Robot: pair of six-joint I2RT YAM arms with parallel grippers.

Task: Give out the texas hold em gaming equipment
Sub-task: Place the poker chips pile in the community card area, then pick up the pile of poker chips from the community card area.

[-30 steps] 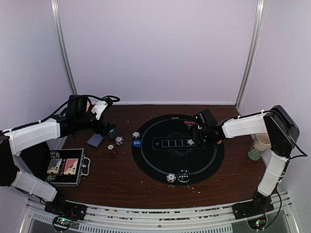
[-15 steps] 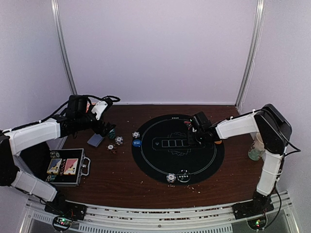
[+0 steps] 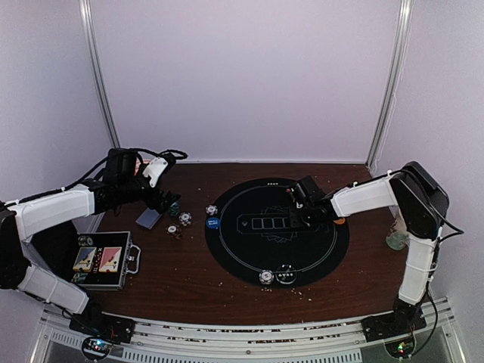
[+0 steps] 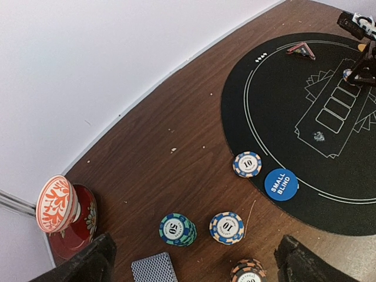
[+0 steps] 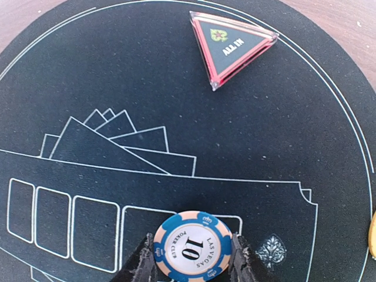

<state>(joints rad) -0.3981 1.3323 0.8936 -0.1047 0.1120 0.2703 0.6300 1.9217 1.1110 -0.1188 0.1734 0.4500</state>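
My right gripper [image 5: 192, 261] is shut on a blue-and-white "10" poker chip [image 5: 192, 245], held flat just over the card outlines of the round black mat [image 3: 249, 253]. A red-edged "ALL IN" triangle [image 5: 232, 44] lies at the mat's far side. My left gripper [image 4: 194, 267] hangs open above the brown table, left of the mat. Under it are a teal "50" chip stack [image 4: 176, 229], a "10" stack [image 4: 227, 227], an orange-striped stack [image 4: 248, 271] and a grey-blue card [image 4: 154, 269]. Another "10" chip [image 4: 247, 164] and the blue "SMALL BLIND" button [image 4: 281, 184] sit at the mat's left edge.
A red patterned bowl [image 4: 64, 214] stands by the back wall near my left gripper. The black case [image 3: 102, 261] with two card packs lies at the front left. One chip stack rests on the mat's near edge. A cup [image 3: 401, 227] stands at the right.
My right arm has reached a little further left over the mat, carrying the chip with it. The left arm has stayed still and open.
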